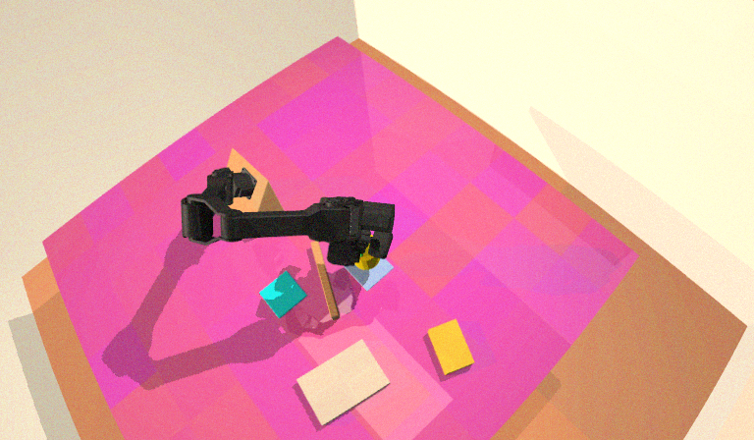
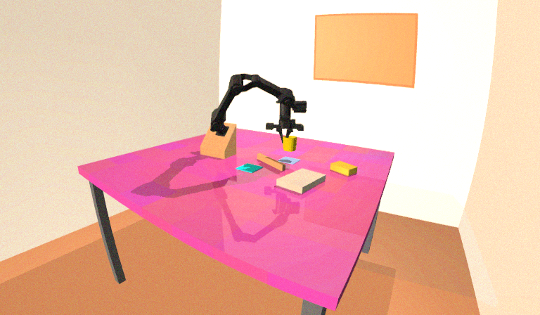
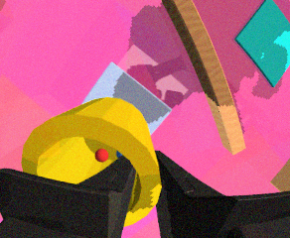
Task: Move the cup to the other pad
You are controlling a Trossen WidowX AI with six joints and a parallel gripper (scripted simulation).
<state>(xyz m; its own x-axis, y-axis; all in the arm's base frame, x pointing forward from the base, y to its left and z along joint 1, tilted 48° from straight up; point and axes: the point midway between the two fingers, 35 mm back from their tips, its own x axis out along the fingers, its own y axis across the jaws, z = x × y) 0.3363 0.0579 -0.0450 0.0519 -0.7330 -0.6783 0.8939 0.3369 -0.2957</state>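
The yellow cup (image 1: 367,261) (image 2: 290,143) (image 3: 135,116) hangs above the light blue pad (image 1: 375,281) (image 2: 292,160) (image 3: 104,80), roughly upright, with a gap beneath it in the exterior view. My gripper (image 2: 285,137) (image 3: 144,155) is shut on the cup's wall, with one finger inside the cup and the other outside. A red marble (image 3: 101,155) and part of a blue marble (image 3: 119,155) show inside the cup; a finger hides some of the inside. The teal pad (image 1: 289,298) (image 2: 249,168) (image 3: 263,45) lies bare on the table.
A low wooden bar (image 1: 325,282) (image 2: 271,162) (image 3: 210,74) lies between the two pads. A cream box (image 1: 345,382) (image 2: 296,179) lies toward the front. A yellow block (image 1: 450,346) (image 2: 343,168) lies beyond the blue pad, away from the arm's base.
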